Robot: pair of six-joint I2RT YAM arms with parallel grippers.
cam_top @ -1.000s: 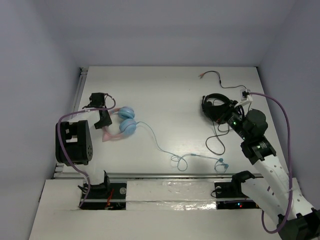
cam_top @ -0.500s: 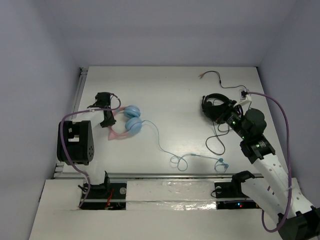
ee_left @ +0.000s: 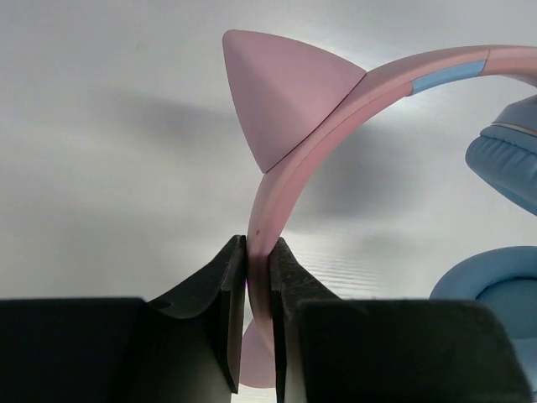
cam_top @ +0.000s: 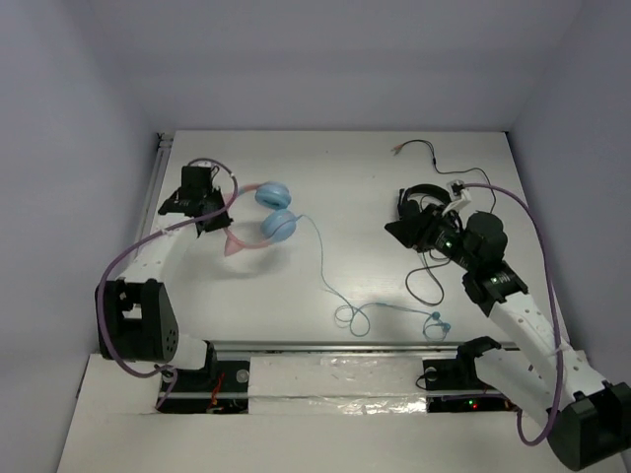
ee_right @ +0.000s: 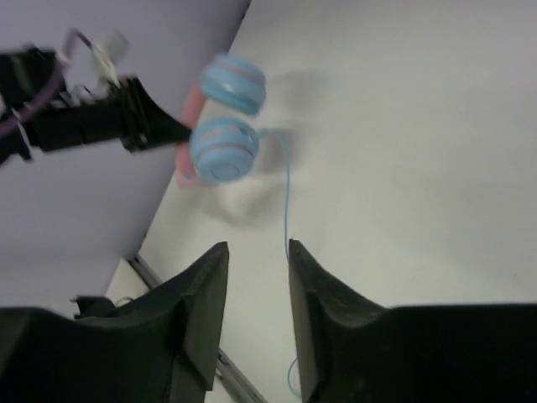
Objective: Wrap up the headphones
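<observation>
The headphones [cam_top: 268, 212] have light-blue earcups and a pink headband with cat ears. They hang lifted above the table at the left. My left gripper [cam_top: 215, 209] is shut on the pink headband [ee_left: 277, 176], just below one cat ear [ee_left: 281, 101]. The thin light-blue cable [cam_top: 330, 286] trails from the lower earcup down to loops near the front edge. My right gripper [cam_top: 406, 233] is open and empty, raised over the right side of the table. Its wrist view shows the headphones [ee_right: 225, 117] and the cable [ee_right: 287, 201] far off.
Black headphones [cam_top: 426, 200] with a black cable [cam_top: 426, 281] lie at the right, partly under my right arm. The black cable's plug [cam_top: 396, 149] lies near the back. A rail [cam_top: 155, 177] runs along the table's left edge.
My left gripper has lifted the headphones and carried them right and toward the back, with the arm stretching out. My right gripper has moved only a little, still near the black headphones.
</observation>
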